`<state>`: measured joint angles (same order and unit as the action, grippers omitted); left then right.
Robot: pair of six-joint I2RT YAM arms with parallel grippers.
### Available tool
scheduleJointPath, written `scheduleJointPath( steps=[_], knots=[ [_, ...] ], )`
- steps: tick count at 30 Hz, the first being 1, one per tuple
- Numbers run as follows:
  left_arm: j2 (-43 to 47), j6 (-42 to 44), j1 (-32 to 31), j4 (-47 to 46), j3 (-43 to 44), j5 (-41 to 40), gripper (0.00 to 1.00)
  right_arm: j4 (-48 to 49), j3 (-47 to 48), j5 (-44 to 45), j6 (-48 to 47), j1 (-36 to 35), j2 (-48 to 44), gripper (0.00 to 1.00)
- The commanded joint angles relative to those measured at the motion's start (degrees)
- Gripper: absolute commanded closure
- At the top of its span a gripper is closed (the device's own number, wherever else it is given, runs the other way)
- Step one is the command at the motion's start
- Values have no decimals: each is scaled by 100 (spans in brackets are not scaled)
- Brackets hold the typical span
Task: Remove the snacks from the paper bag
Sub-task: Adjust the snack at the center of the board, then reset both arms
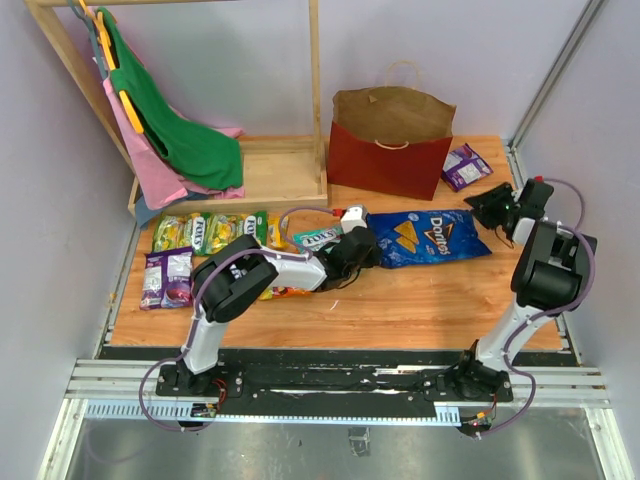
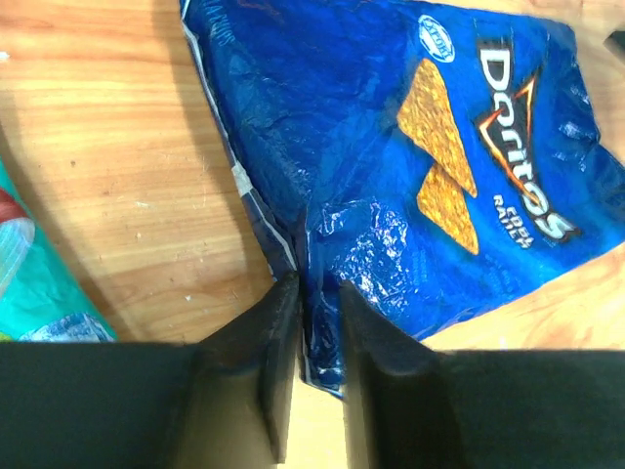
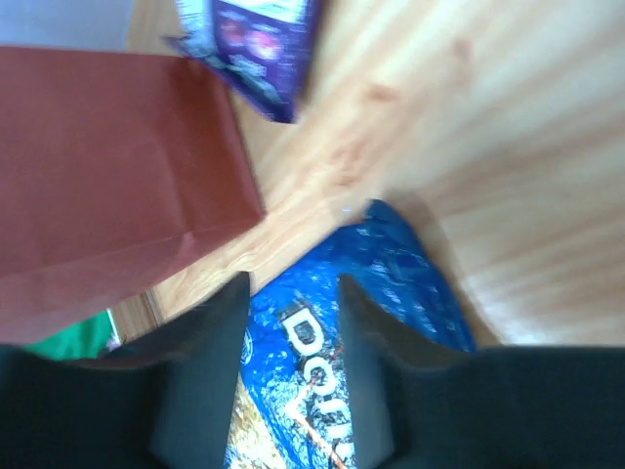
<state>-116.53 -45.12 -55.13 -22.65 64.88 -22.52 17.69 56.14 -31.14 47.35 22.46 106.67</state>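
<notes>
- The left gripper (image 2: 317,293) is low on the table (image 1: 400,310). Its jaws are parted by a narrow slit, and the crimped left end of the Doritos bag (image 1: 430,237) lies loosely in the gap. Wood shows between the fingers, so I judge it is not pinched.
- The Doritos bag lies flat, logo up, out of the paper bag. It is probably light, puffy, slick foil with brittle chips inside. The flat end seam is the place to grip, not the belly.
- The right gripper (image 3: 293,288) hovers over the bag's right end, jaws partly open and holding nothing.
- Candy packets (image 1: 205,232) lie in a row at the left, with purple ones nearer. They are small, glossy and flat on the wood, so they will likely slide. An edge pinch suits them.
- One purple packet (image 1: 465,165) lies just right of the paper bag.
- The paper bag (image 1: 390,150) stands upright at the back. It is thin, light and easily tipped. Whether anything remains inside cannot be seen.
</notes>
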Motion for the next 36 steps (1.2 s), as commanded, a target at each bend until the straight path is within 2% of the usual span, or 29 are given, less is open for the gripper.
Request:
scheduleJointPath(
  steps=[1, 3, 4, 5, 8, 10, 12, 15, 20, 24, 27, 31, 36],
  knots=[
    [15, 392, 64, -281, 125, 136, 52, -446, 303, -152, -476, -249, -687, 43],
    [217, 687, 73, -495, -3, 268, 11, -417, 256, -195, -473, -261, -954, 17],
    [336, 938, 85, -635, -59, 424, 2, -396, 243, -277, -446, -267, -1056, 5],
    [446, 1181, 113, -677, -31, 645, 1, -401, 236, -345, -413, -268, -1166, 1],
    [730, 1847, 322, -149, 383, 1704, 0, -401, 48, -456, -247, -309, -1565, 1],
    [1032, 2070, 483, 97, 514, 2127, 0, -407, -211, -219, -130, -470, -1962, 1],
    [1556, 2277, 660, 152, 388, 2356, 0, -561, -334, 132, -315, -877, -2376, 1],
    [2285, 2503, 1004, 565, 293, 2669, 0, -1322, -54, 768, -833, -1615, -2714, 1],
    [3734, 2452, 1818, 1119, -280, 2670, 0, -1724, -48, 1534, -1270, -2403, -3412, 1],
    [5031, 2114, 2917, 1201, -1144, 2908, 0, -1850, -580, 2189, -1489, -2558, -4189, 2],
    [5763, 2311, 3339, 1627, -1493, 2550, 0, -1970, -990, 2611, -1698, -2563, -4660, 2],
    [5977, 2550, 3786, 2013, -1602, 2476, 0, -1972, -1236, 2870, -1720, -2562, -5081, 2],
    [5886, 2374, 4352, 1922, -1812, 2887, 0, -1864, -1297, 2844, -1631, -2571, -5180, 2]
  ],
)
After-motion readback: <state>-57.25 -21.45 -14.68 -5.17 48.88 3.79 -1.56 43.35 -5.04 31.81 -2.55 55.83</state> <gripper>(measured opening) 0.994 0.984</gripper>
